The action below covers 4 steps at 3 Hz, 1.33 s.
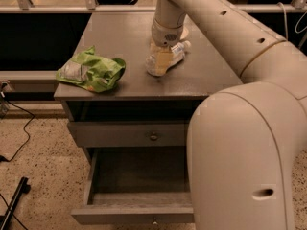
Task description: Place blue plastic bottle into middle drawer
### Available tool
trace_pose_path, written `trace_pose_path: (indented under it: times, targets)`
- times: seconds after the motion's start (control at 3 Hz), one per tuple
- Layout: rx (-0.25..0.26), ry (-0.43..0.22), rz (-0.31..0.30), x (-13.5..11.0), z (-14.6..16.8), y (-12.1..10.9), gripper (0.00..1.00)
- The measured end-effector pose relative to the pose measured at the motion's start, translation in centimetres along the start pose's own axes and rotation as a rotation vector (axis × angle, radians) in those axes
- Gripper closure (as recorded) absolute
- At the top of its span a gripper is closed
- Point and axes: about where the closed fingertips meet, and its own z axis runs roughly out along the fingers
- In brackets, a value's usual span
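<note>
The blue plastic bottle (176, 51) lies tilted on the grey cabinet top (120, 37), white cap toward the back right. My gripper (162, 61) reaches down from the arm onto the bottle's middle and hides part of its label. The middle drawer (129, 213) stands pulled open low in front of the cabinet, and its inside looks empty.
A green foil snack bag (92, 71) lies at the cabinet top's front left. A closed grey drawer with a round knob (153, 136) sits above the open one. A beige bowl's edge (184, 32) peeks out behind the wrist. My arm's large body (240, 152) fills the right side.
</note>
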Motion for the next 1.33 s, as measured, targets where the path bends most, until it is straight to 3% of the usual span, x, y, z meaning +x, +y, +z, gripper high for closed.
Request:
trace_pose_path:
  times: [0.67,1.0,1.33]
  targets:
    - [-0.005,-0.016,-0.006,-0.2,0.0,0.3,0.57]
    - [-0.015,-0.092,-0.013,-0.9,-0.2,1.0,0.72]
    - [-0.023,-0.258,-0.009,-2.4,-2.1,2.6,0.95]
